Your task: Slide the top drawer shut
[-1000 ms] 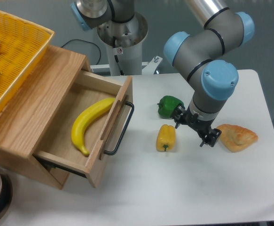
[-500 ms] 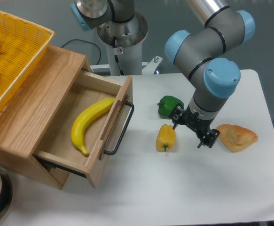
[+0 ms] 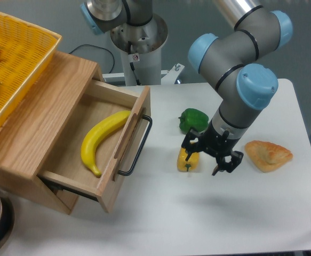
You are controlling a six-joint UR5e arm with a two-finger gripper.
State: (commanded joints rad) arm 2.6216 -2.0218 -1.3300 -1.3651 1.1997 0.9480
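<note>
White table point(image 3: 262, 213), grey wall behind — top drawer point(image 3: 99, 152) stands open; gripper point(image 3: 207, 157) spread wide, empty, over yellow pepper point(image 3: 185, 160).

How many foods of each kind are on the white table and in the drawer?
Peppers: 2, the green pepper and the yellow pepper
Bananas: 1, the banana in the top drawer
Pastries: 1, the pastry
Total: 4
</note>
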